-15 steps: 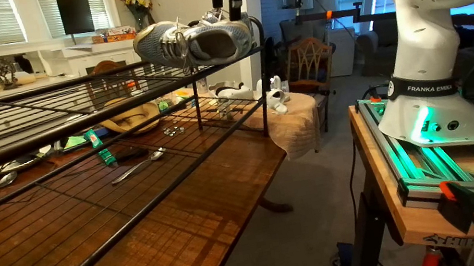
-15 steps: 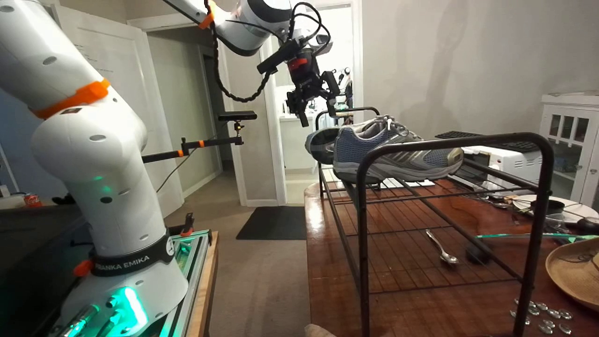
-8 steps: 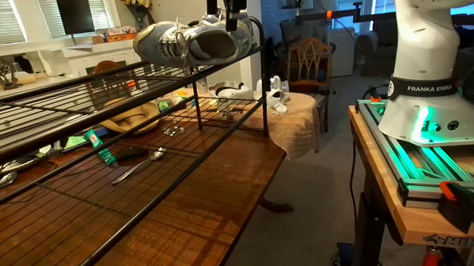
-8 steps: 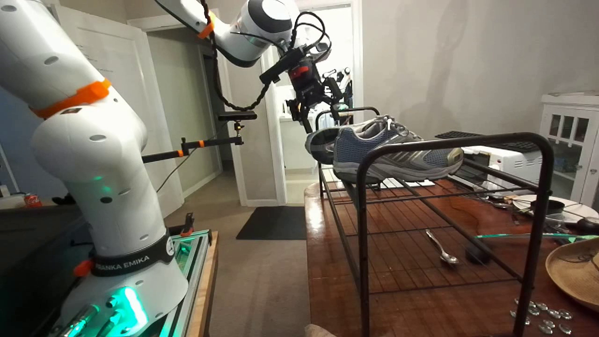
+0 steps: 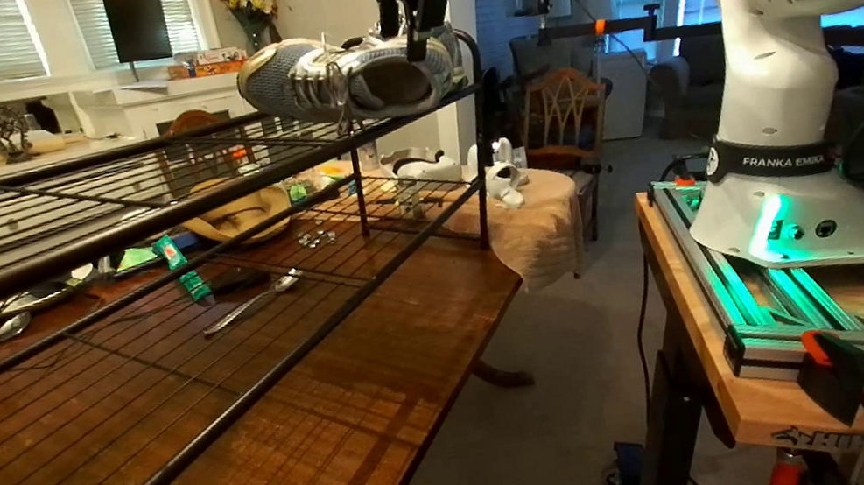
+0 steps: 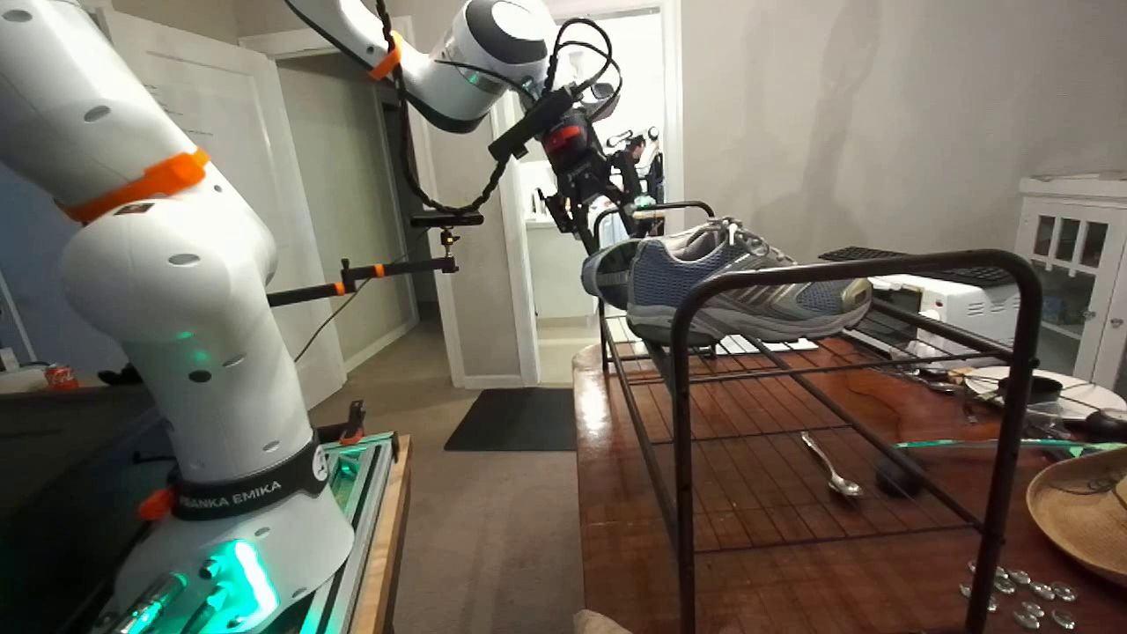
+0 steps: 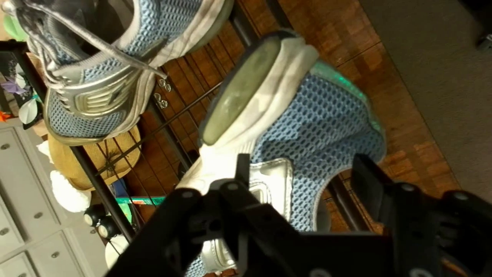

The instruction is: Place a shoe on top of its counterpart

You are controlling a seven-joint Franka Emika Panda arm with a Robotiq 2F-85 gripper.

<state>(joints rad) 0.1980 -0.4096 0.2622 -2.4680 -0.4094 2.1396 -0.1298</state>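
The shoe [image 7: 307, 123], with blue-grey mesh and white trim, lies tipped on its side on the rack's top. Its opening faces out in an exterior view [image 5: 446, 69], and its heel shows in an exterior view [image 6: 606, 275]. Its matching counterpart [image 6: 740, 286] stands upright beside it, also in the wrist view [image 7: 96, 92]. My gripper [image 6: 609, 236] points down at the tipped shoe, fingers apart. In the wrist view the gripper [image 7: 303, 165] has one finger over the shoe's side and one by its opening. Whether both fingers touch is unclear.
The shoes rest on a dark wire rack [image 6: 854, 264] with raised end bars, standing on a wooden table [image 5: 393, 427]. Below lie a spoon [image 6: 828, 462], a straw hat [image 6: 1083, 511] and glass beads [image 6: 1021, 586]. A white toaster oven [image 6: 960, 308] stands behind the rack.
My gripper has come down from above onto the tipped shoe, and its fingers have drawn slightly closer together. The tipped shoe has shifted a little; the upright one has not moved.
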